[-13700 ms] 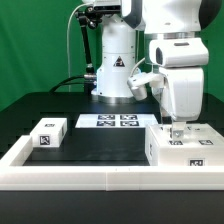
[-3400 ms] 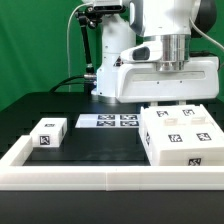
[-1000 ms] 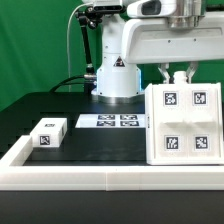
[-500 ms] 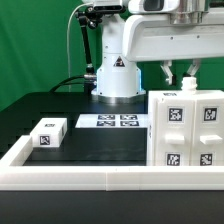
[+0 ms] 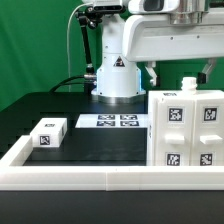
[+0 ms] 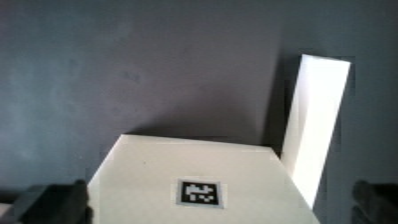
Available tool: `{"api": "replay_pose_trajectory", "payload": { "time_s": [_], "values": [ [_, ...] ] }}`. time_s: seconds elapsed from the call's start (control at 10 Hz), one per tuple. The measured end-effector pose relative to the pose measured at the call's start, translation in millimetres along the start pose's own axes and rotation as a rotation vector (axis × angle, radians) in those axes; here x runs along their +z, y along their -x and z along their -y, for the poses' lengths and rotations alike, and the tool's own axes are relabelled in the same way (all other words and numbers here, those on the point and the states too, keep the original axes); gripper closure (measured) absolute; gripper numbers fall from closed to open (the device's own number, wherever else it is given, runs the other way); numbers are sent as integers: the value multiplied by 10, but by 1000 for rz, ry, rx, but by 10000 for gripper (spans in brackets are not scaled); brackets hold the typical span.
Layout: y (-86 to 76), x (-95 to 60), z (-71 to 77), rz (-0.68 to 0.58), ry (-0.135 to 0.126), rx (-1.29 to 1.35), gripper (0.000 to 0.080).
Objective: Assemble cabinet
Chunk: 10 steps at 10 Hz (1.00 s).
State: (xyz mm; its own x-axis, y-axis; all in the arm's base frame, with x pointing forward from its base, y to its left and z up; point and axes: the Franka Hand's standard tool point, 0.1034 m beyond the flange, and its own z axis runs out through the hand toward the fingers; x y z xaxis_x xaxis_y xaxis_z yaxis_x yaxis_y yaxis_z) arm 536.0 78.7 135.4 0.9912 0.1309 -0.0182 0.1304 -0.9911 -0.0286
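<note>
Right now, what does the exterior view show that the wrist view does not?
Only the exterior view: the arm, the marker board, the small drawer block, and four tags on the front of the upright cabinet shell. Only the wrist view: a white back face with one tag, apparently the shell's, seen from above, and a narrow white strip beside it that I cannot identify. Both: white cabinet plastic and the dark table.
</note>
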Motion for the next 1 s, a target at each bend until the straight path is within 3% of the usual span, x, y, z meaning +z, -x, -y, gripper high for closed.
{"api": "replay_pose_trajectory", "payload": {
  "time_s": [0.1, 0.4, 0.7, 1.0],
  "values": [
    [0, 0, 0, 0, 0, 0, 19],
    [36, 16, -31, -1, 1, -3, 3],
    [478, 222, -428, -16, 17, 20, 3],
    [810, 460, -1074, -36, 48, -2, 3]
  ]
}}
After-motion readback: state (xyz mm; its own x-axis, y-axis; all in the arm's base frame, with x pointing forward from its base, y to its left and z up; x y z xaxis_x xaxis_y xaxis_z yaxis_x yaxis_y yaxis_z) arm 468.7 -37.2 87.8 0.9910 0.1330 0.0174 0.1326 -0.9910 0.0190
